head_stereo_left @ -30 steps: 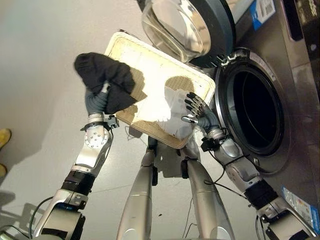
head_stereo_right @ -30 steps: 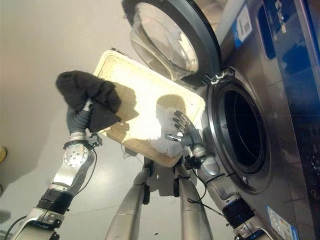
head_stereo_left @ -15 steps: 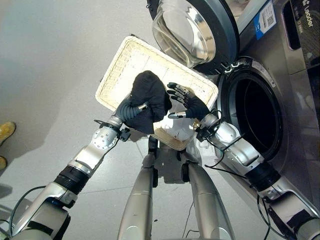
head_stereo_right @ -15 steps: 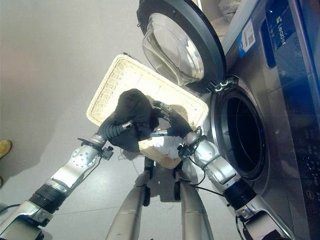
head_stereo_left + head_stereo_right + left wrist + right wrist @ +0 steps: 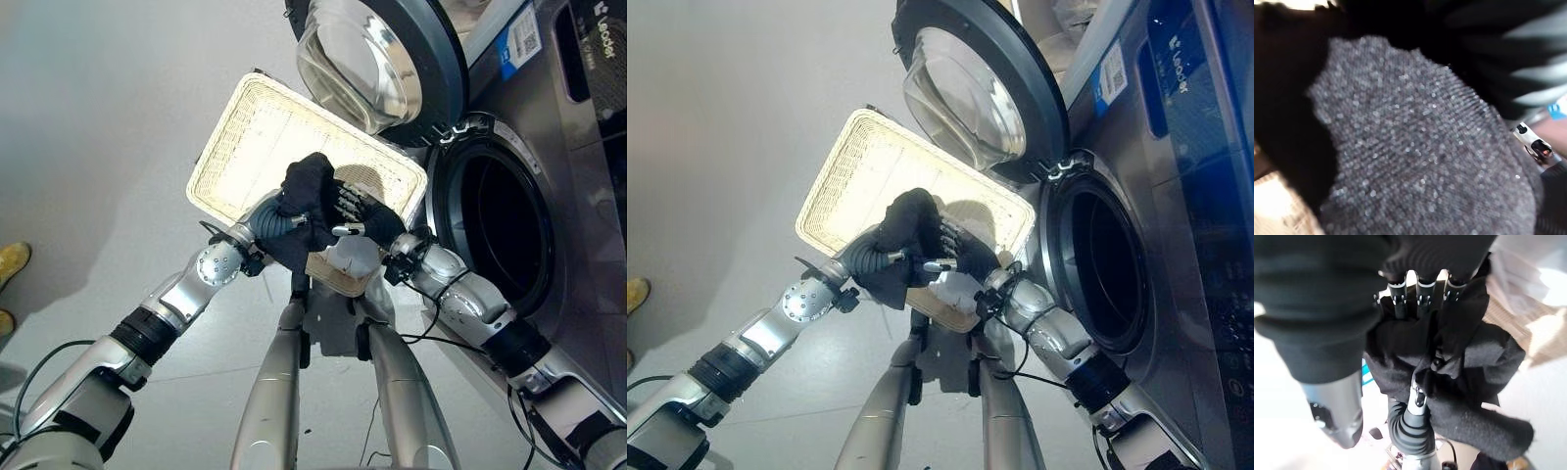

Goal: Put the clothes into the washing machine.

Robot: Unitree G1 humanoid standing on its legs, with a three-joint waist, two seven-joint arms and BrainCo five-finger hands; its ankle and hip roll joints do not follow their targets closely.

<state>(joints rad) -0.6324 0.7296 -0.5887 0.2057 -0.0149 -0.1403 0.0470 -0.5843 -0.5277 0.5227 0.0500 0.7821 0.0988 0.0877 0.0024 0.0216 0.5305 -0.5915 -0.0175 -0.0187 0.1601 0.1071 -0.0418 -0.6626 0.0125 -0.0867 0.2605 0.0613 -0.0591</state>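
A black knitted garment hangs bunched over the near end of the wicker basket, carried in my left hand, whose fingers are mostly buried in the cloth. The same knit fills the left wrist view. My right hand meets it from the right, its straight fingers pressing into the cloth. A white garment lies in the basket's near corner under my right hand. The washing machine's drum opening gapes at the right, with its round door swung open over the basket's far end.
The basket sits raised above the grey floor just left of the machine's front. A person's yellow shoe shows at the far left. Open floor spreads to the left of the basket.
My left hand has carried the black garment a little further right, and my right hand has come in against it, its fingers now touching the cloth.
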